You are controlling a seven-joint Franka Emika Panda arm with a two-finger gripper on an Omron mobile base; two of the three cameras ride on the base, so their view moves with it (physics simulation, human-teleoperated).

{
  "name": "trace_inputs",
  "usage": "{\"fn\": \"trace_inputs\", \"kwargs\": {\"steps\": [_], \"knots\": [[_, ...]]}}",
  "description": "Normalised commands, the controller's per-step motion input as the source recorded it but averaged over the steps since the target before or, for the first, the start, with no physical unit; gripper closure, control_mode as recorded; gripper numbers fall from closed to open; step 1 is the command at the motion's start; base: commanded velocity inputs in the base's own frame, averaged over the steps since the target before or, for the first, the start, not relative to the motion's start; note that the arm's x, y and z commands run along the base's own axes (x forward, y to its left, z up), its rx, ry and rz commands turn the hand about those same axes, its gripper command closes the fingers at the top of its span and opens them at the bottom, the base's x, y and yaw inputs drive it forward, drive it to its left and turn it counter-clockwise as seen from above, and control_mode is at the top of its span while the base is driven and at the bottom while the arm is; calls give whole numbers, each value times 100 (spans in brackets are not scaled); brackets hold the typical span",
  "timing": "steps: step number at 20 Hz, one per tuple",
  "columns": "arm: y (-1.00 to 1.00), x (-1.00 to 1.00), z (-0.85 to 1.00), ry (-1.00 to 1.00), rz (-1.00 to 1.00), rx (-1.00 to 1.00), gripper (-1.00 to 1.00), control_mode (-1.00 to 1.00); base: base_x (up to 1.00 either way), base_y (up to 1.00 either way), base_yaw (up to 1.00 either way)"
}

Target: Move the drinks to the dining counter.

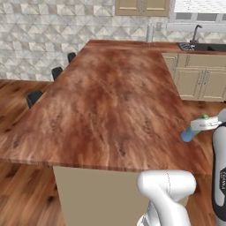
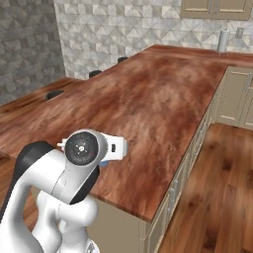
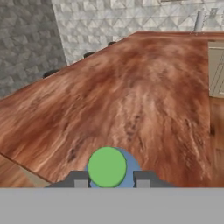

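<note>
A blue-green bottle [image 1: 190, 132] with a green cap [image 3: 107, 166] hangs tilted over the right edge of the dining counter [image 1: 110, 101], close to its near corner. My gripper [image 1: 199, 125] is shut on it from the right. In the hand view the cap faces the camera between the two dark fingertips [image 3: 80, 180], and the blue body [image 3: 131, 168] shows around it. The reddish-brown countertop [image 3: 144, 96] stretches away beyond the bottle. In the right base view the white gripper shows beside my own arm with a bit of the blue bottle below it, and the counter [image 2: 158, 99] runs off behind it.
Dark stools [image 1: 33, 97] line the counter's left side. Beige cabinets [image 1: 194, 81] and a sink with a faucet [image 1: 196, 43] stand at the back right. A grey cylinder [image 1: 150, 33] stands at the far end. Wood floor [image 2: 212, 188] lies to the right of the counter.
</note>
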Motion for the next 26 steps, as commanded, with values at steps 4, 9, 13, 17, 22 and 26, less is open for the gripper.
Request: {"fn": "trace_inputs", "kwargs": {"steps": [4, 9, 13, 17, 22, 26], "knots": [[0, 0, 0, 0, 0, 0, 100, 100, 15, 12, -8], [7, 19, 0, 0, -2, 0, 100, -100, 0, 0, 0], [11, 38, 0, 1, -3, 0, 100, -100, 0, 0, 0], [1, 33, -14, 1, -2, 0, 100, -100, 0, 0, 0], [0, 28, -27, 4, -2, 0, 100, -100, 0, 0, 0], [0, 22, -26, 1, -1, 0, 100, -100, 0, 0, 0]]}}
